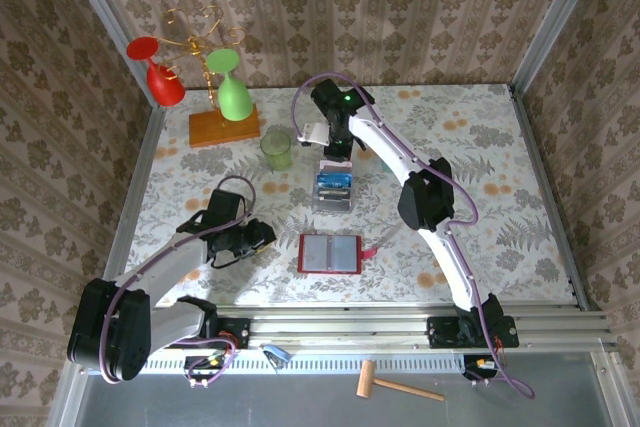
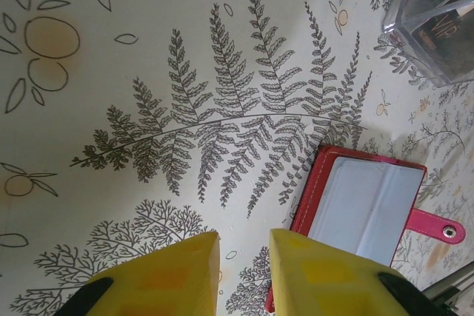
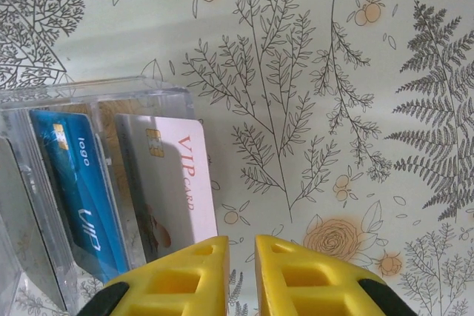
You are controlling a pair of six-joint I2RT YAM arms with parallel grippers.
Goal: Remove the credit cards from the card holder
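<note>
Right gripper [image 3: 241, 248], narrowly parted and empty, hangs beside credit cards [image 3: 172, 183] standing in the clear box [image 3: 96, 91]; we should open it and move in to grip one, while our left gripper [image 2: 244, 240], likewise narrow, hovers by the open card holder [image 2: 363, 209].

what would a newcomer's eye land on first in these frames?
The red card holder lies open and flat on the near middle of the fern-print table. Just beyond it a clear box holds cards on edge, a blue card and a white VIP card among them, with the right gripper at its far end. At the far left, a red goblet and a green goblet hang upside down from a gold stand.
</note>
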